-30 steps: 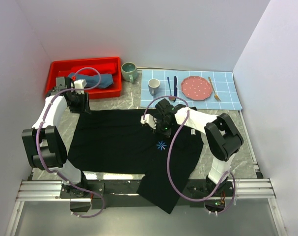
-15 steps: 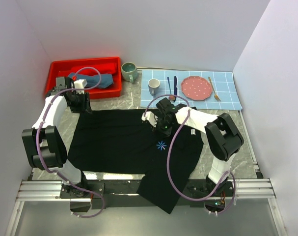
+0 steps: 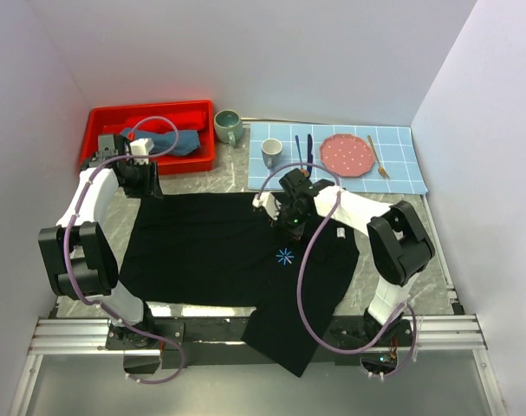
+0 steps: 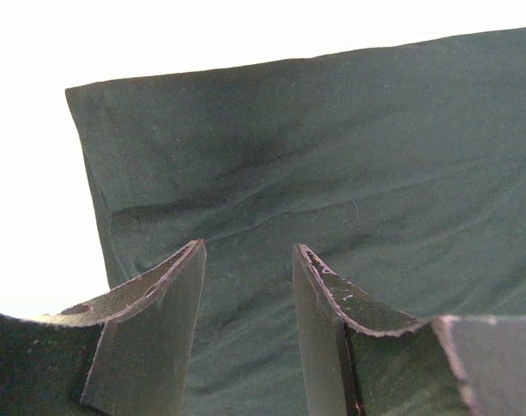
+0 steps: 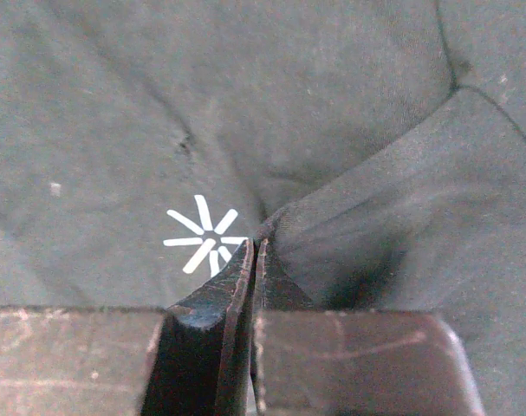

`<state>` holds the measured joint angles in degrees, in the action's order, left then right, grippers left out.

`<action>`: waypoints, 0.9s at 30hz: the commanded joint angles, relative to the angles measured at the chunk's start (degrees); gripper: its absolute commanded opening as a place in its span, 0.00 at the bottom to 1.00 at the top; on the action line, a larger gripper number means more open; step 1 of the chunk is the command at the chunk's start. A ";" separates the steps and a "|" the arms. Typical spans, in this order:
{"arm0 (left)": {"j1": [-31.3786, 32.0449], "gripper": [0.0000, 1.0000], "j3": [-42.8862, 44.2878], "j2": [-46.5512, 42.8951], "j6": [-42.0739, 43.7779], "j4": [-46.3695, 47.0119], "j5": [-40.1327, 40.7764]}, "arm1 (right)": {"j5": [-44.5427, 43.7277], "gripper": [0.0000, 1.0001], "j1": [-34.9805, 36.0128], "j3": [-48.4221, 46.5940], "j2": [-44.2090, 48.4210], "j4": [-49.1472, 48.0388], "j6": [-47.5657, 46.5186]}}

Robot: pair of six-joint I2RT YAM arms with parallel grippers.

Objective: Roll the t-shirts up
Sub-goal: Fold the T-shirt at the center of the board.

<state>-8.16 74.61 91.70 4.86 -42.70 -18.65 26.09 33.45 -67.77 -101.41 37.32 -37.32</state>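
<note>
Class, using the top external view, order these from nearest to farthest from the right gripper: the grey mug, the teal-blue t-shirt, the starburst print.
From the right gripper:
1. starburst print, just on its near side, on the black t-shirt.
2. grey mug, beyond it, at the left edge of the placemat.
3. teal-blue t-shirt, far left, inside the red bin.

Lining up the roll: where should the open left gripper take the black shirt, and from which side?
Grip the far left corner of the black shirt, at its hemmed edge. The cloth lies flat there, so bring the left gripper straight down from above, one finger either side of the edge.
</note>
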 commanded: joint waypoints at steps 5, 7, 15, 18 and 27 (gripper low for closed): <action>-0.27 0.51 2.21 -0.21 -0.38 0.77 -1.82 | 6.08 0.00 1.52 -5.88 -0.10 3.46 3.31; -0.19 0.51 1.94 -0.03 -0.38 0.69 -1.74 | 6.26 0.00 1.97 -6.41 -0.89 3.64 3.22; -0.27 0.51 2.29 0.67 -0.20 0.60 -1.65 | 9.41 0.17 2.06 -8.34 -2.22 6.88 1.02; -0.19 0.51 3.69 1.72 0.32 0.33 -1.04 | 10.65 0.34 0.14 -9.75 -0.64 5.93 4.69; 0.25 0.49 10.99 13.66 1.64 1.38 4.84 | -4.09 0.39 -19.11 -16.06 -3.00 -2.43 14.92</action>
<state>-8.12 81.65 99.85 5.28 -42.65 -18.06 31.57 21.82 -77.84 -103.07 37.71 -23.68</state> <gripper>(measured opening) 0.508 0.400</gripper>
